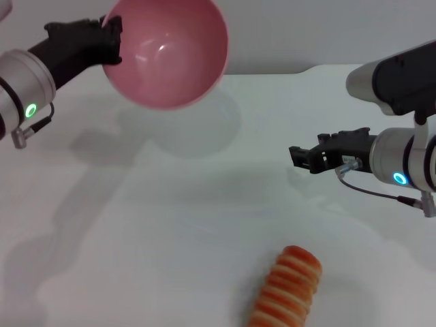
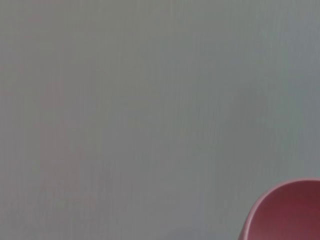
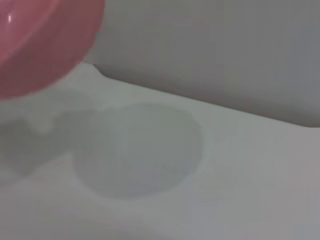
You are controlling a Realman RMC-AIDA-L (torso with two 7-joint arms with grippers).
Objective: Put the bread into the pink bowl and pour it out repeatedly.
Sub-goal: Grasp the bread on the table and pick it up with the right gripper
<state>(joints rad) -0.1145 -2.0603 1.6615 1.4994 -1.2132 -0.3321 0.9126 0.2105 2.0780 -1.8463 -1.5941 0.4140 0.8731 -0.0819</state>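
Note:
My left gripper (image 1: pixel 114 41) is shut on the rim of the pink bowl (image 1: pixel 170 51) and holds it high above the back left of the table. The bowl is tipped so that its empty inside faces the head camera. Part of the bowl also shows in the left wrist view (image 2: pixel 290 212) and in the right wrist view (image 3: pixel 40 45). The bread (image 1: pixel 289 286) lies on the table at the front, right of centre, orange-brown striped face up. My right gripper (image 1: pixel 303 159) hovers open and empty at the right, behind the bread and apart from it.
The white table (image 1: pixel 170 225) ends at a grey wall behind. The bowl's round shadow (image 3: pixel 135 150) falls on the table under it. The bread lies close to the table's front edge.

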